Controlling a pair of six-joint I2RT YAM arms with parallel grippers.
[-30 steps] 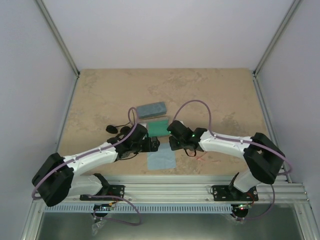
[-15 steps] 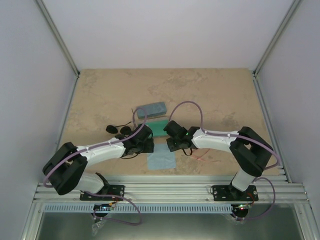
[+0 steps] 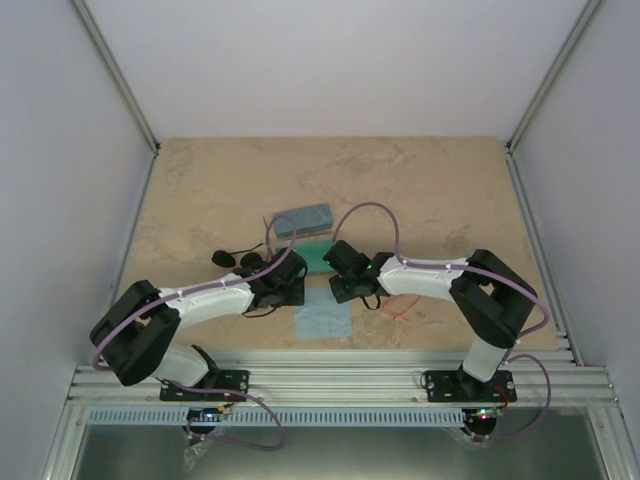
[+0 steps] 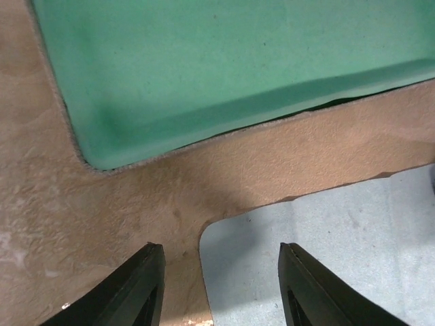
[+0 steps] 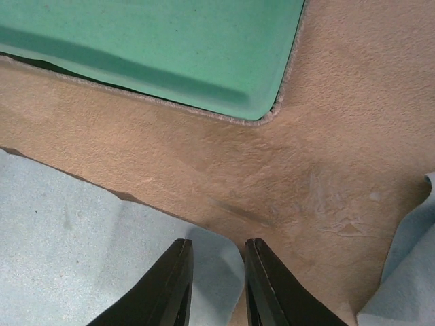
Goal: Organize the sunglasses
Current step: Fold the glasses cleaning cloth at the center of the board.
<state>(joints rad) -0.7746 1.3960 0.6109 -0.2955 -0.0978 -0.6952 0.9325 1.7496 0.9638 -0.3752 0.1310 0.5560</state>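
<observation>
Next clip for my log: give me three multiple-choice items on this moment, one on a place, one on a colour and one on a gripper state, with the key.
1. In the top view, where does the light blue cloth lie relative to the green tray?
A. on its near side, toward the arm bases
B. on its far side
C. inside it

2. The thin-framed sunglasses right of the cloth are
A. yellow
B. red
C. white

3. The left gripper is
A. shut on the cloth
B. shut on the tray
C. open, gripping nothing

Key: 1 A, the cloth sits below the tray in the top view. 2 B, the thin frame shows red. 3 C, the left wrist view shows the jaws wide apart.
</observation>
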